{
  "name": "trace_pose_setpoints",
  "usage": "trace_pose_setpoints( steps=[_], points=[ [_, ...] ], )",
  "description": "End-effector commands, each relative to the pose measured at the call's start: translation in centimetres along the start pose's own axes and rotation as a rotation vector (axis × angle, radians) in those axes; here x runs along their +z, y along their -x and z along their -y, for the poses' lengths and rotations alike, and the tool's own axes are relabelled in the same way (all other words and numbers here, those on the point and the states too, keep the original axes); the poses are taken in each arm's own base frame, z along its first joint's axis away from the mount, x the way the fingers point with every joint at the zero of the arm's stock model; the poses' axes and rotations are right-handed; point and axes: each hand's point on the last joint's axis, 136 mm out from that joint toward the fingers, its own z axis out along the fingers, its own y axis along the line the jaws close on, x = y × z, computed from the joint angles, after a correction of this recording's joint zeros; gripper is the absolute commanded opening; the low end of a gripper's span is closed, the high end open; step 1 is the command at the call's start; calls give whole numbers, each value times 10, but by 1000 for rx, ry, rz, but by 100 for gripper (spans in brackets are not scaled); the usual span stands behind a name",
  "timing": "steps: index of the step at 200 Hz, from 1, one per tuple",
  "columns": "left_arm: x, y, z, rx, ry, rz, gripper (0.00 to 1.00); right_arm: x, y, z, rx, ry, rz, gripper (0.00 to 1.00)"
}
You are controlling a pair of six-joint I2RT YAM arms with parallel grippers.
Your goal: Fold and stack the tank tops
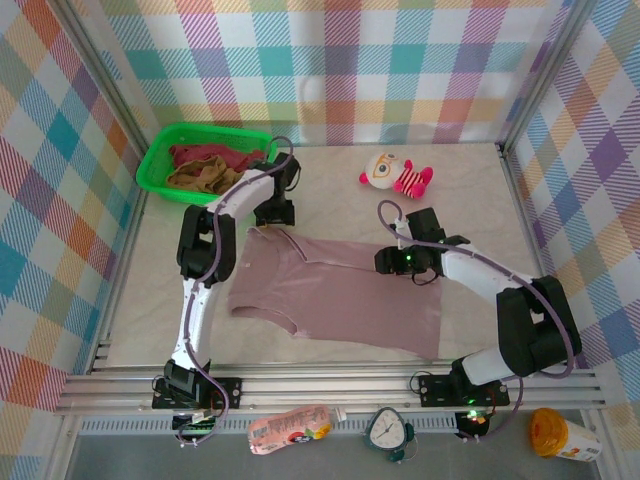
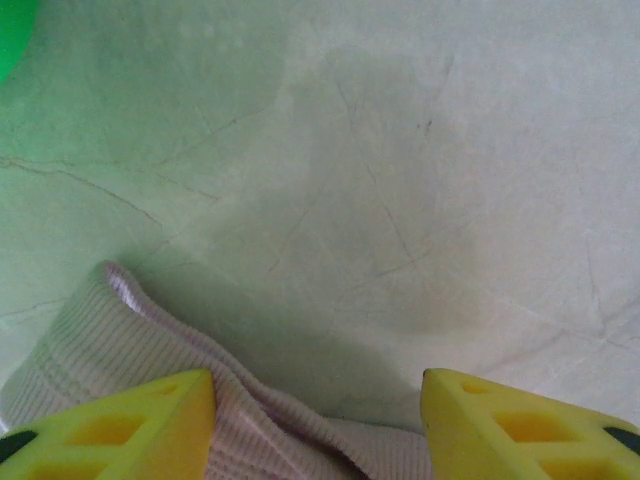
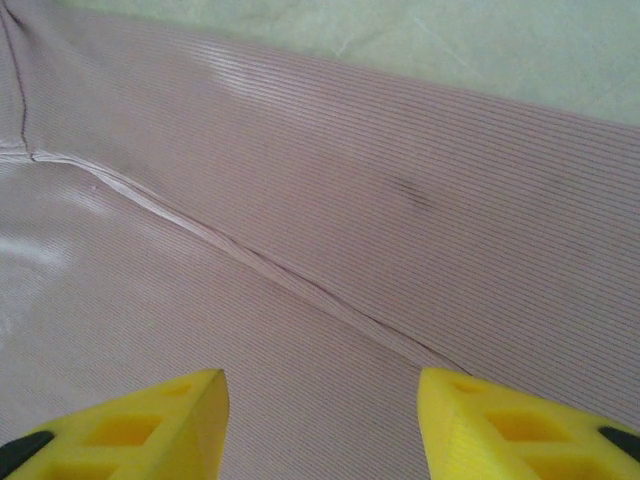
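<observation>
In the top view the mauve top (image 1: 335,295) lies spread flat across the middle of the table (image 1: 470,190), its straps toward the upper left and its hem toward the lower right. The tan top (image 1: 200,178) and the maroon top (image 1: 212,154) are bunched together in the basket (image 1: 160,160) at the upper left of the frame. The toy (image 1: 395,175) lies on bare table above and right of centre, well apart from the cloth.

The left gripper (image 1: 275,213) hangs just above the mauve top's upper left strap, beside the basket's lower right corner. In its wrist view the left gripper (image 2: 318,385) has its jaws well apart: the two yellow fingers (image 2: 130,425) sit at the bottom corners of the frame with a wide gap between them. A ribbed strap of the mauve top (image 2: 100,340) lies at the lower left, running under the left finger and into the gap. Nothing is clamped; whether a finger touches the cloth cannot be told.

The right gripper (image 1: 393,260) sits at the mauve top's upper right edge. In its wrist view the right gripper (image 3: 322,385) is likewise parted wide, its fingers (image 3: 520,425) over flat ribbed mauve top (image 3: 330,200) crossed by a diagonal seam. It grips nothing.
</observation>
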Motion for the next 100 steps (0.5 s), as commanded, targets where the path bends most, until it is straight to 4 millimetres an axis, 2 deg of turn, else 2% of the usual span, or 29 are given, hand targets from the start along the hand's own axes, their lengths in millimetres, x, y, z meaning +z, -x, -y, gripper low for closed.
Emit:
trace_pose_setpoints(
  steps=[1, 15, 42, 68, 82, 100],
  points=[
    [-5, -13, -8, 22, 56, -28, 56, 7, -7, 1, 17, 24, -21, 53],
    [-7, -14, -12, 24, 69, -22, 57, 8, -8, 2, 25, 30, -21, 53],
    [9, -26, -19, 33, 94, -63, 57, 12, -11, 2, 41, 40, -34, 53],
    [18, -24, -19, 15, 68, -65, 56, 14, -11, 1, 46, 49, -38, 53],
    [21, -23, -18, 18, 66, -70, 53, 15, -12, 1, 49, 52, -43, 52],
    [24, -23, -19, 10, 56, -76, 42, 16, -12, 1, 50, 53, -43, 53]
  ],
)
